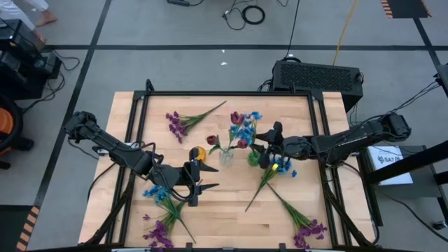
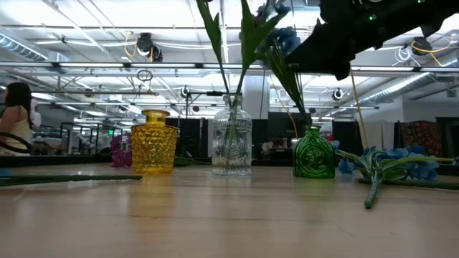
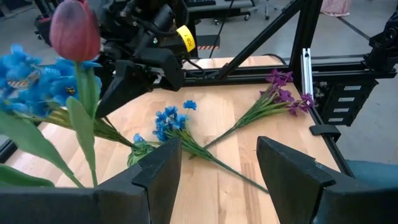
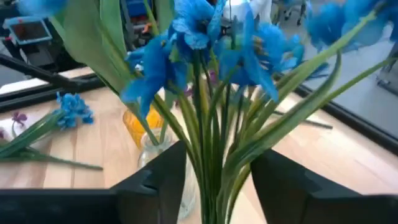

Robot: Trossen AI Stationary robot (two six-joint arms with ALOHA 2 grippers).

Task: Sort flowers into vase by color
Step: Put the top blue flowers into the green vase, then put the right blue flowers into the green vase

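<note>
Right gripper (image 1: 260, 148) hovering over green vase (image 2: 313, 153), fingers parted around blue flowers (image 4: 205, 37), left gripper (image 1: 204, 177) idling open above table (image 1: 231, 203).

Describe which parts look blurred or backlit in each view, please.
Right wrist view: blue flowers close to the lens are blurred. Low view: bright ceiling lights leave the right arm a dark silhouette. Left wrist view: red tulip slightly soft. High view: evenly lit.

No text, label or number can be read with certainty. A white sheet (image 1: 387, 157) beside the table, seen from above, carries dark print too small to make out. A yellow tag (image 3: 186, 38) on the far arm, seen from the left wrist, bears a dark mark that cannot be read either.
</note>
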